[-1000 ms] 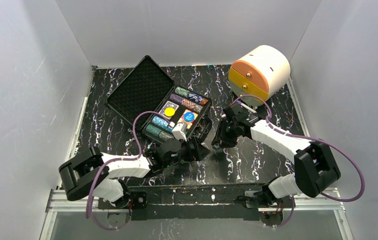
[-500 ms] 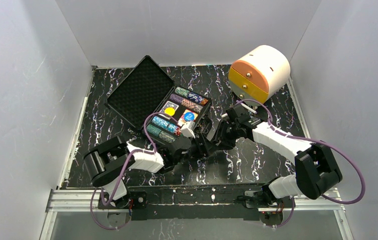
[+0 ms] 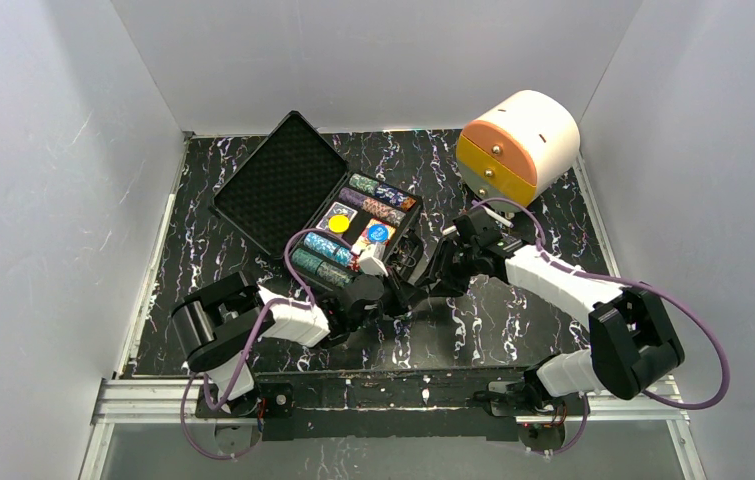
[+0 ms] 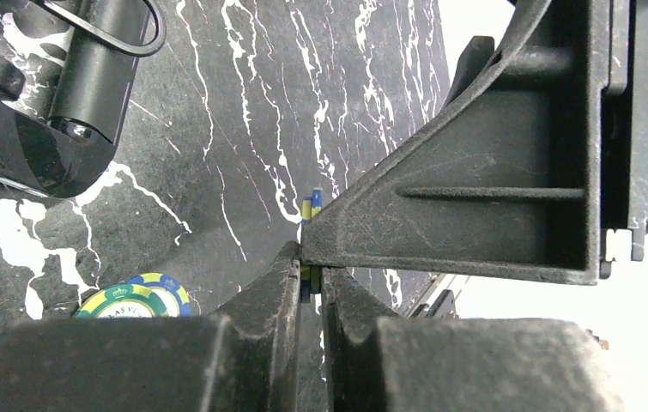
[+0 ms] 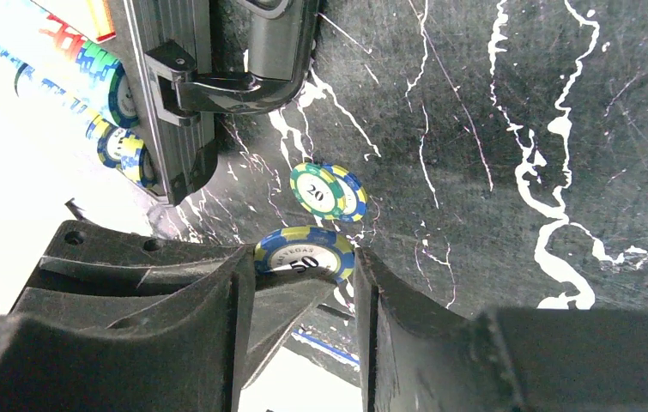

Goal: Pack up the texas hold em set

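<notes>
The open black case lies at the back left, its tray filled with rows of chips and cards. Just off its front right corner my two grippers meet. A blue-and-yellow "50" chip sits across the right gripper, whose fingers are shut on its rim. My left gripper is shut on the thin edge of that same chip, pinching it from the opposite side. Two more chips lie overlapped on the table beside the case, a green "20" chip on top.
A white and orange drum-shaped drawer unit stands at the back right. The case's handle and latch jut out close to the grippers. White walls close in the black marbled table on three sides.
My left arm has swung right to the right gripper and its fingers have closed on the chip's edge. The right gripper has barely moved, still gripping the chip.
</notes>
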Tool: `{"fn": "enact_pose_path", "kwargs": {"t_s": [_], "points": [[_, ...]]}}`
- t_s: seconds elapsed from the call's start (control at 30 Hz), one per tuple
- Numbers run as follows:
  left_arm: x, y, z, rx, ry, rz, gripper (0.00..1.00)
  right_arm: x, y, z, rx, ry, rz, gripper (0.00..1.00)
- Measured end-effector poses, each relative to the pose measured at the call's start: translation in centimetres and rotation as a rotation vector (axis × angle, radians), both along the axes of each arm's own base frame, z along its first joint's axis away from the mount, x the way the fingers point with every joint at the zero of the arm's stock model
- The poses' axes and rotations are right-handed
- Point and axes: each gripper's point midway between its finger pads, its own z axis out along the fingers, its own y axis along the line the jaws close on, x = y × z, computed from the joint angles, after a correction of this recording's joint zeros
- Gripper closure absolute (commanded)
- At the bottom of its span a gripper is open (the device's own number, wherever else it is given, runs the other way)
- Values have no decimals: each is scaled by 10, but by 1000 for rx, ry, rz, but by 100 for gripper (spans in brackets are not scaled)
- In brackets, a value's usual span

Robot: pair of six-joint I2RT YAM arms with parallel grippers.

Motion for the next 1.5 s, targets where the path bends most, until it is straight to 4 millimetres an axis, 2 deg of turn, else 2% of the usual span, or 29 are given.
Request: {"fn": "enact_pose_path", "kwargs": {"t_s": [0.13, 0.23, 0.33, 0.47, 0.67, 0.77, 1.07, 1.33, 1.5], "points": [[1, 1, 0, 5, -7, 2, 100, 1, 0, 2, 2, -10, -2, 35], [2, 2, 1, 26, -35, -4, 100, 2, -2, 6, 0, -29, -4, 26], [2, 10, -1, 88, -65, -15, 100, 3, -3, 15, 4, -75, 4, 24], [0, 24, -2, 258, -93, -54, 100, 8, -5, 24, 4, -122, 10, 24], [1, 53, 28, 494, -171, -98, 100, 15, -15, 30, -15, -181, 5, 23], [-1, 72, 35, 607, -187, -129, 100, 18, -22, 36, -18, -217, -6, 23], [-10, 117, 14, 917, -138, -226, 100, 12, -40, 23, -45, -211, -32, 23], [-11, 136, -8, 1085, -79, -293, 100, 12, -44, 21, -55, -211, -35, 23], [-9, 136, -3, 1089, -80, -300, 100, 9, -46, 17, -58, -198, -33, 23]]}}
